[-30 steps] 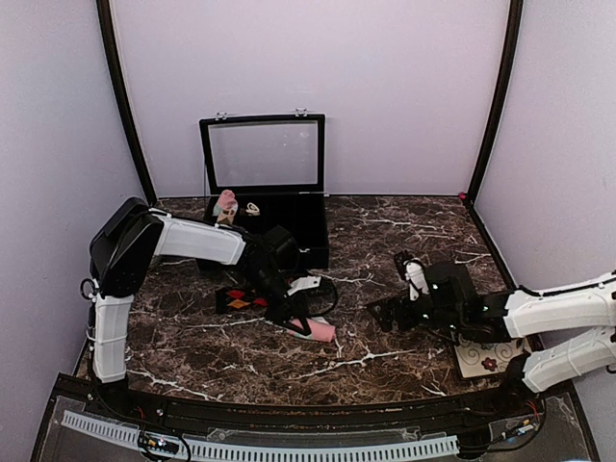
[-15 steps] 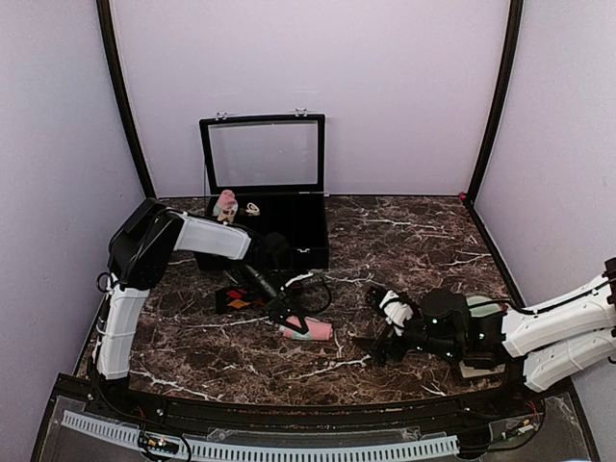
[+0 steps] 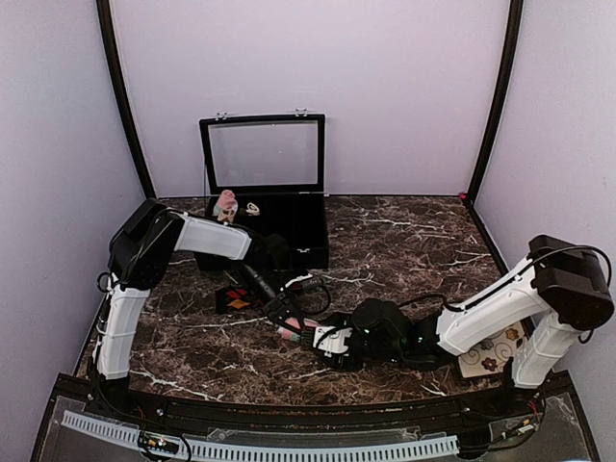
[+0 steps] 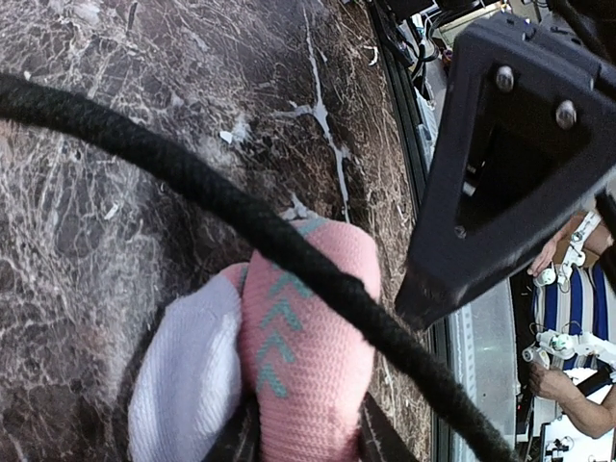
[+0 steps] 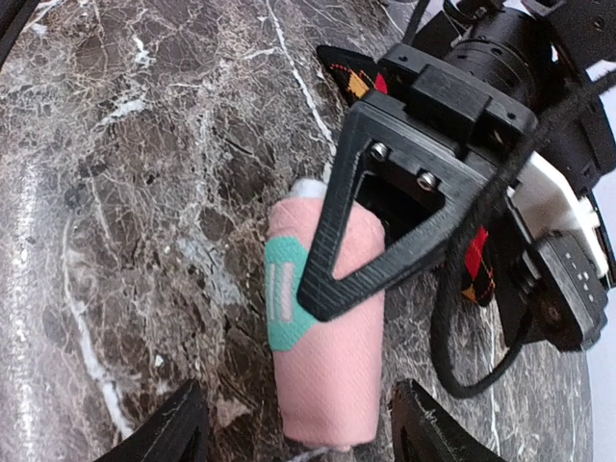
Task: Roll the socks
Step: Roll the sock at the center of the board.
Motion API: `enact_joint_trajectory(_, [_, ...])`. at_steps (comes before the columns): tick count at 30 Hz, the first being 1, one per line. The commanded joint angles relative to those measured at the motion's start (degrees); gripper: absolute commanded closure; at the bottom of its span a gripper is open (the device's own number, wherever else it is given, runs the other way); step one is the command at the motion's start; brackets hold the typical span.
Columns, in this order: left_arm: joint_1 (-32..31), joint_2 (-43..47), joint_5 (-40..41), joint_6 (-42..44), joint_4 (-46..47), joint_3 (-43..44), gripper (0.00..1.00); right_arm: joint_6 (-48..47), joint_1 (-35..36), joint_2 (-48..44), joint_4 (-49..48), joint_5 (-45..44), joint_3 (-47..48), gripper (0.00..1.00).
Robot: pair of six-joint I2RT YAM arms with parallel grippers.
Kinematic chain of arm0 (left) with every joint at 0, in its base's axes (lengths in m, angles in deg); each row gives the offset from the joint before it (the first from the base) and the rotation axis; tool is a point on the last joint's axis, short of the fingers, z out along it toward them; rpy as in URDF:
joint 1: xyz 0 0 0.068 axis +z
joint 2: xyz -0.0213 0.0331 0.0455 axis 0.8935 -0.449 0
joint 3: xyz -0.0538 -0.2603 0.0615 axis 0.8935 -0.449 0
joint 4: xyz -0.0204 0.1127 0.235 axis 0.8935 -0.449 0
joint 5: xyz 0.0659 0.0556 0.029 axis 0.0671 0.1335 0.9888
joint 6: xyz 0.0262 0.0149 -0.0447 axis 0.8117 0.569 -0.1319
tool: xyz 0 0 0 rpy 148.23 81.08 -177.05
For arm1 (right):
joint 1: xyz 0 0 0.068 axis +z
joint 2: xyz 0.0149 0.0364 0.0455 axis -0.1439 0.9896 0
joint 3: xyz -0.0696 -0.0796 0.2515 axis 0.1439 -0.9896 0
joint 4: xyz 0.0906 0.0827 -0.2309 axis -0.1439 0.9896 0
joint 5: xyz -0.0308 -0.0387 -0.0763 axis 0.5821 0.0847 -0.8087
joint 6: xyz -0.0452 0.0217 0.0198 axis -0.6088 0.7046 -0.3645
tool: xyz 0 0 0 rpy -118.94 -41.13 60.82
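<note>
Your right arm has swung in from the right side over the last second. The right gripper [image 3: 316,339] now sits low near the middle of the marble table [image 3: 404,241], right beside the pink sock [image 5: 327,375]. That sock is rolled into a short cylinder on the table, just near-right of the black argyle sock [image 3: 241,298], which lies flat. Your left gripper [image 3: 287,322] has barely shifted. Its fingers [image 5: 404,144] pinch the roll's left end, and the left wrist view shows pink fabric squeezed between them. Your right fingers [image 5: 178,428] stand spread, one on each side of the roll's right end, with a gap on both sides.
</note>
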Motion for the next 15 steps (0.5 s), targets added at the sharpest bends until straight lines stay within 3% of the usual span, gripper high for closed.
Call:
enact_joint_trajectory(1, [-0.4,-5.9,14.2,-0.1,-5.2,-2.8,0.7,-4.7,0.1,5.0,-3.8,-0.9,3.1,0.35])
enact_joint_trajectory(6, [-0.4,-5.8,12.5,2.0,-7.1,-2.6,0.67,-5.5,-0.9,10.4,-6.1,-3.8,4.2,0.4])
enact_joint_trajectory(12, [-0.4,-5.9,10.7,5.4,-9.3,-3.2,0.6,-4.3,-1.5,13.7,-3.0,-5.4,5.9,0.6])
enact_joint_trajectory(15, [-0.4,-5.3,9.1,7.6,-10.9,-3.1,0.56,-2.2,-2.5,14.9,1.1,-2.7,7.1,0.65])
